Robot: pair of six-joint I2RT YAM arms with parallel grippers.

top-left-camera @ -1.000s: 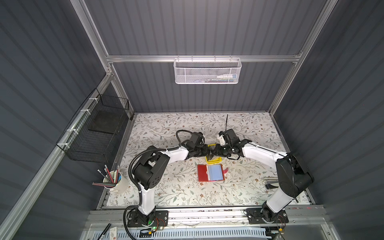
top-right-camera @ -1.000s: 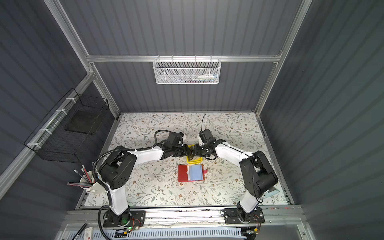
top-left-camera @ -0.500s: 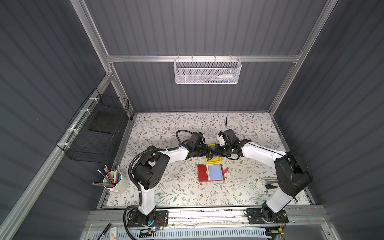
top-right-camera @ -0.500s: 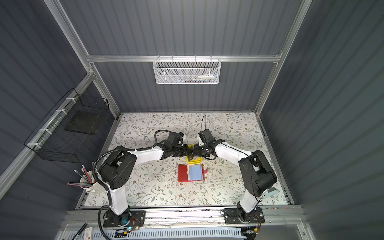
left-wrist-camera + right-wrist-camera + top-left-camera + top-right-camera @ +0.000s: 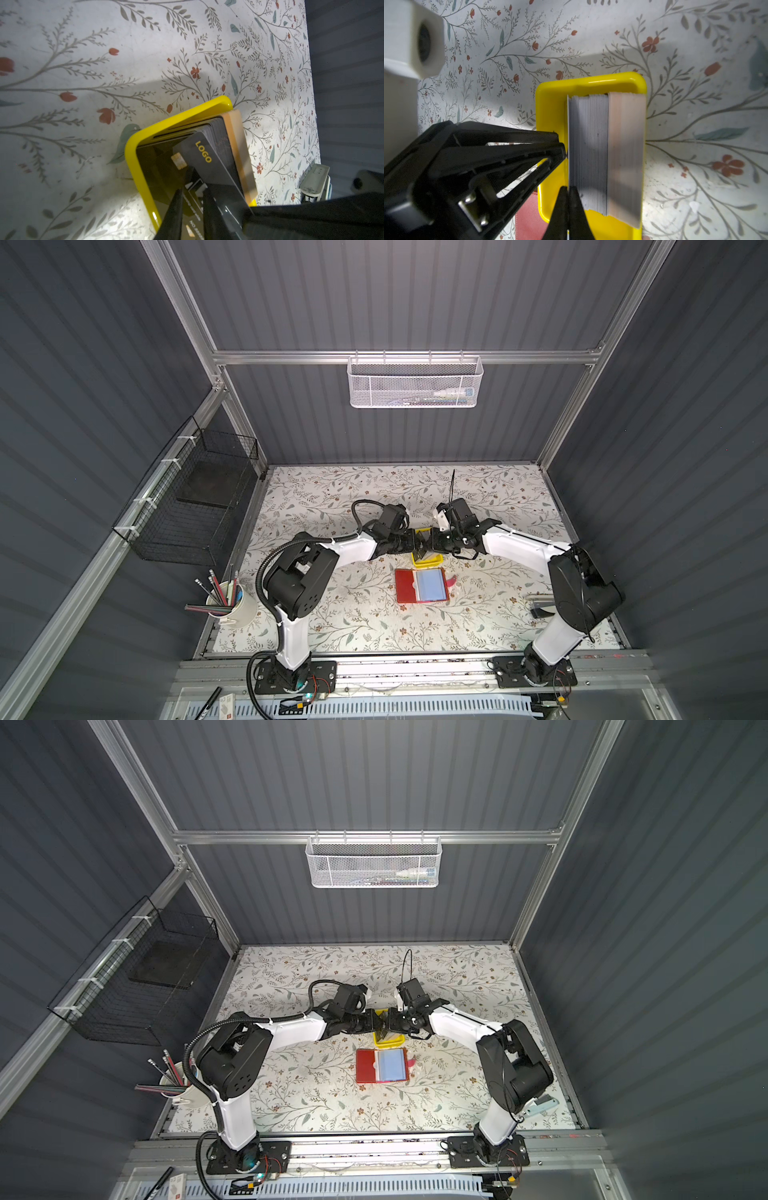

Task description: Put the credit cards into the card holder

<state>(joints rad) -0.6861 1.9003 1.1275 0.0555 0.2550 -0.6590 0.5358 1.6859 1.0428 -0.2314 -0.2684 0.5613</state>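
Top views: both arms stretched inward over the yellow tray (image 5: 432, 561), right gripper (image 5: 568, 192) pinching one black card (image 5: 567, 124), left gripper (image 5: 192, 199) narrow.

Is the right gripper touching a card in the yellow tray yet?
Touching. The right wrist view shows the right gripper with its fingers pinched on the edge of the end card of the stack in the yellow tray.

cards (image 5: 588, 149): grey and tan stack on edge in yellow tray | holder (image 5: 420, 585): red, open flat, pale blue plastic sleeves, just beside tray
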